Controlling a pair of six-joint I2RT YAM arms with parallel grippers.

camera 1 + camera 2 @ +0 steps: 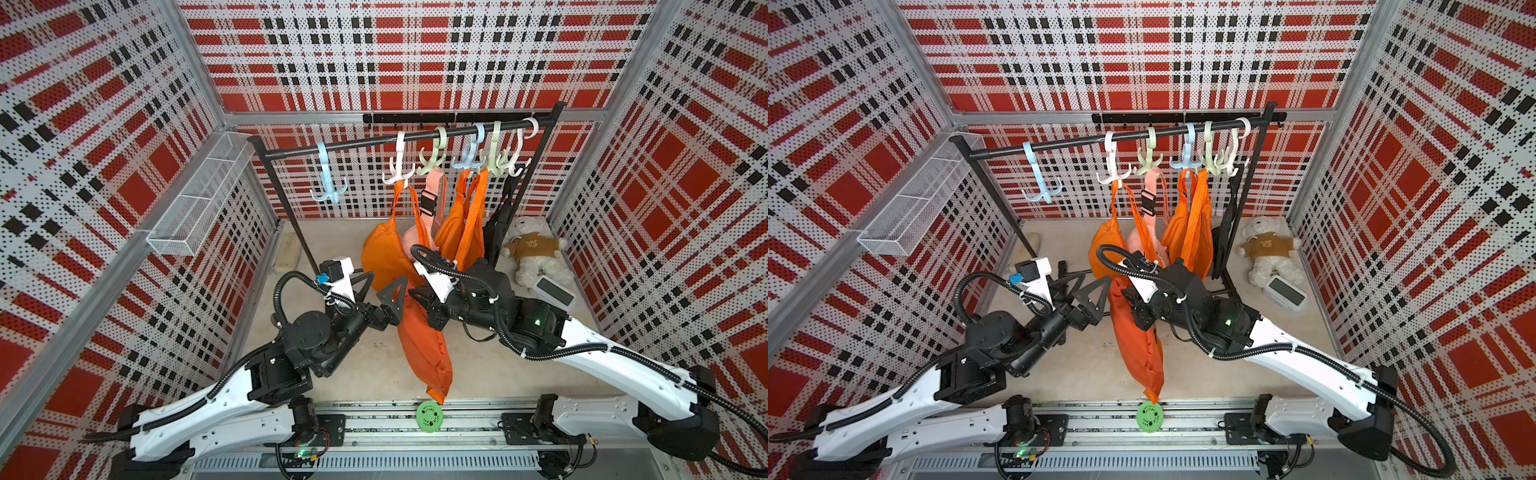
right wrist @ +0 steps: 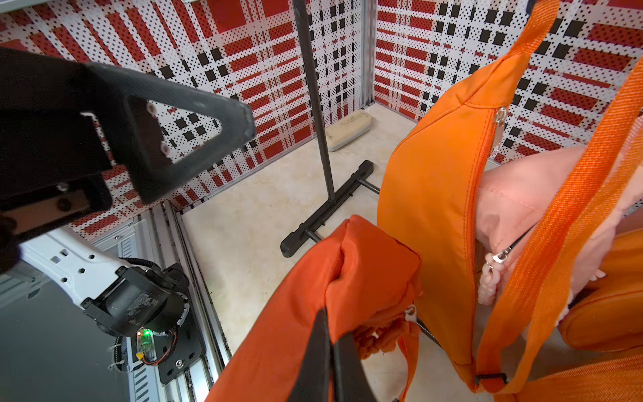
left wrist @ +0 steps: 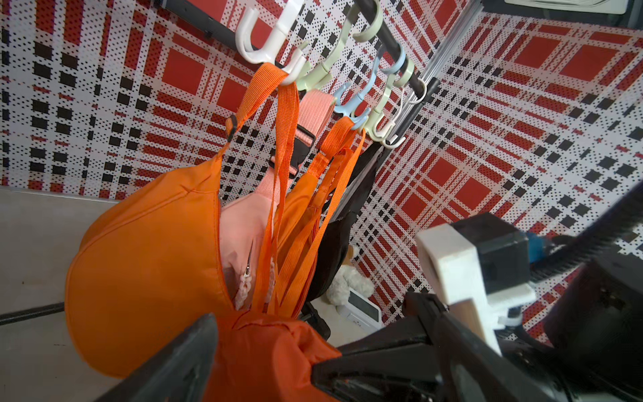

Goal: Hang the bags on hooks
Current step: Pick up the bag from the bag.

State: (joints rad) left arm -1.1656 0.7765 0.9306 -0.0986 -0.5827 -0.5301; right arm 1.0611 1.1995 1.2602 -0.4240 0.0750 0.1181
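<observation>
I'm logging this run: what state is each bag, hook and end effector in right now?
Left end effector: open, gripping nothing.
Right end effector: shut on the loose orange bag, which droops.
Second orange bag: hanging by its strap on the white hook.
Pink bag: hanging from the green hook.
Lone blue hook: empty.
Teddy bear: lying on the floor.

no readable text, label, brand, number or sign on anything in view
</observation>
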